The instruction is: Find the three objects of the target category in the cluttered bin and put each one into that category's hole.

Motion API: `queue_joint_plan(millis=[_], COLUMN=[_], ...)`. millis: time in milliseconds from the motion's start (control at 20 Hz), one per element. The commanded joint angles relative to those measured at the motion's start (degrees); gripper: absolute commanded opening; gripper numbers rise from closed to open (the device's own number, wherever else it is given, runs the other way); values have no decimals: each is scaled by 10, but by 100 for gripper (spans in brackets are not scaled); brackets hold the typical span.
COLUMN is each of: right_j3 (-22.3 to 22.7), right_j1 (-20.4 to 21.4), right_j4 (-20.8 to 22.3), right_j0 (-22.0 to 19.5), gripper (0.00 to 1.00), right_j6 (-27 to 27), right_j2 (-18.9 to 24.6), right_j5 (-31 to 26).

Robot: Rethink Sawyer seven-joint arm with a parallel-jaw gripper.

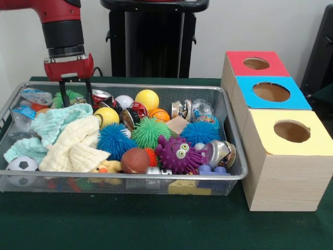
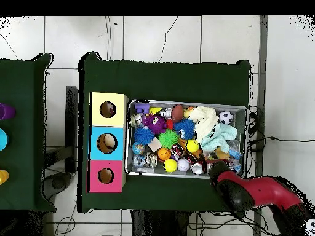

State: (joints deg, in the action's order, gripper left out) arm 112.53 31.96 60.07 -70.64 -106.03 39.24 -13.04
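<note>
Front view shows end effector (image 1: 75,92) prongs; overhead hides them.

From my end I see a dark green cloth covering the desk (image 1: 104,219), laid flat. From overhead, a second green-covered desk (image 2: 21,123) stands just beside it, a strip of floor between them. Along its outer edge sit three small items, purple (image 2: 5,111), blue (image 2: 2,139) and yellow (image 2: 3,177), possibly cups. The pale tiled floor (image 2: 147,37) carries loose cables (image 2: 283,140). A plain white wall (image 1: 260,26) stands behind.
</note>
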Motion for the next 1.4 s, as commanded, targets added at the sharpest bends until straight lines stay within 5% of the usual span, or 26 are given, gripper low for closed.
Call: queue_joint_plan(millis=[50, 450, 500, 1400], right_j3=[-61, -61, -59, -26], right_j1=[-7, -21, -21, 13], right_j4=[28, 52, 53, 30], right_j0=[4, 20, 17, 21], gripper=[100, 100, 0, 0], right_j6=[96, 43, 47, 36], right_j2=[13, -12, -9, -6], right_j5=[-41, 12, 15, 6])
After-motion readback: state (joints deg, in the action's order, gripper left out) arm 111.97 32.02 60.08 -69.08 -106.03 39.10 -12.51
